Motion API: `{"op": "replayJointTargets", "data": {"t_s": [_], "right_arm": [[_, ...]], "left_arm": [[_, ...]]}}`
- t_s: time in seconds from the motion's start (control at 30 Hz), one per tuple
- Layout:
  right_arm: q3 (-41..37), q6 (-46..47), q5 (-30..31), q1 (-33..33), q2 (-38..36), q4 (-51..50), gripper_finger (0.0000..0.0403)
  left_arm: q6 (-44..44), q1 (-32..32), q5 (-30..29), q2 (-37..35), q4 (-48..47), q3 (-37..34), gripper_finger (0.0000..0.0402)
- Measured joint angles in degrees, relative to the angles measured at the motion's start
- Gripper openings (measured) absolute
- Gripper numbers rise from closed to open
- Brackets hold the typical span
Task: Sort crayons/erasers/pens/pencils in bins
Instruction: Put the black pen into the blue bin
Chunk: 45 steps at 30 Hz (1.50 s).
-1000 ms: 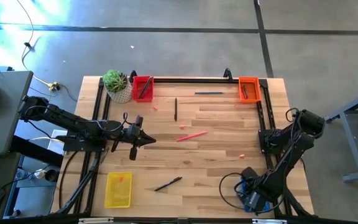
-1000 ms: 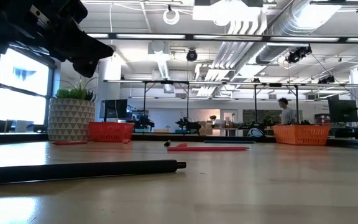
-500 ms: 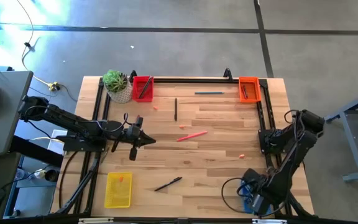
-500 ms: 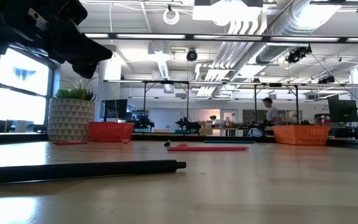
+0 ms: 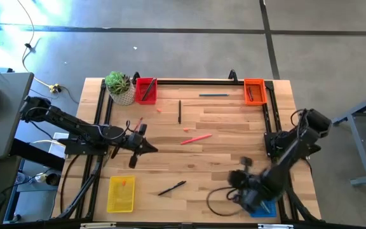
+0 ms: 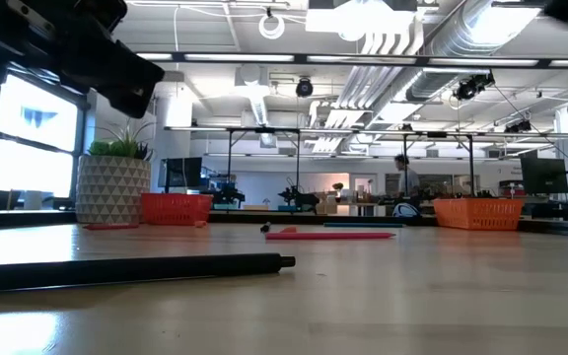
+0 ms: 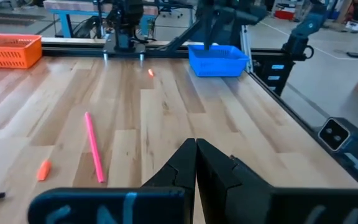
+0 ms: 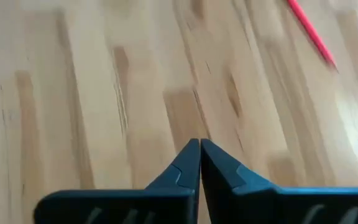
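My left gripper (image 5: 149, 147) is shut and empty above the table's left middle; it also shows in its wrist view (image 7: 196, 155). My right gripper (image 5: 234, 179) is shut and empty over bare wood near the near right; its wrist view (image 8: 200, 155) shows the same. Crayons lie flat on the table (image 5: 159, 110), (image 7: 43, 170), (image 7: 150, 73). The long pink stick (image 5: 196, 138) lies mid-table. The red bin (image 5: 146, 90) and orange bin (image 5: 254, 91) stand at the far edge. The yellow bin (image 5: 121, 194) stands near left. The blue bin (image 7: 219, 59) is partly hidden under my right arm in the high view.
A black pen (image 5: 172, 187) lies near the front. A dark pencil (image 5: 179, 111) and a blue pen (image 5: 213, 95) lie toward the far edge. A white pot with a green plant (image 5: 119, 87) stands beside the red bin. Dark rails run along the left, right and far sides.
My right gripper has swung from above the blue bin at the near right corner toward the table's left, and now hangs over bare wood. My left gripper has shifted slightly toward the near edge. It stays shut, and my right gripper, slightly open before, is now shut too. Nothing on the table has moved.
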Motion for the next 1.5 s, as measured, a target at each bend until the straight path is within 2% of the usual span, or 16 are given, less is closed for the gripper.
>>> {"op": "replayJointTargets", "data": {"t_s": [0.1,0.27,0.4,0.53,0.77,0.87,1.23,1.37,1.5], "right_arm": [[-7.46,-13.15,-2.57,-5.83,-1.98,17.02,0.0002],[-20.20,-29.61,-11.69,-15.15,-3.00,45.94,0.0001],[-28.34,-37.13,-14.13,-20.47,-3.00,64.45,0.0000],[-32.96,-42.65,-14.18,-22.44,-3.00,76.07,0.0000],[-34.08,-47.08,-12.82,-22.60,-3.00,79.05,0.0000],[-34.08,-47.43,-12.82,-22.60,-3.00,79.14,0.0000],[-34.06,-48.48,-12.66,-22.60,-3.00,78.76,0.0000],[-34.06,-48.41,-12.39,-22.60,-3.00,78.74,0.0000],[-34.03,-47.61,-12.38,-22.60,-3.00,78.80,0.0000]], "left_arm": [[-0.83,-0.93,1.00,0.02,-0.05,0.00,0.0000],[-3.67,-5.69,0.01,1.86,-4.87,1.74,0.0000],[-5.52,-11.10,-5.92,6.63,-9.55,5.84,0.0000],[-7.28,-16.28,-8.61,12.90,-10.09,9.97,0.0000],[-10.75,-23.01,-16.90,22.89,-16.14,18.79,0.0000],[-11.15,-24.51,-18.41,26.29,-19.48,23.12,0.0000],[-18.32,-26.95,-19.85,36.85,-33.48,36.36,0.0004],[-19.68,-26.94,-19.89,40.94,-34.33,39.04,0.0022],[-20.08,-26.78,-16.89,44.41,-34.81,41.80,0.0050]]}}
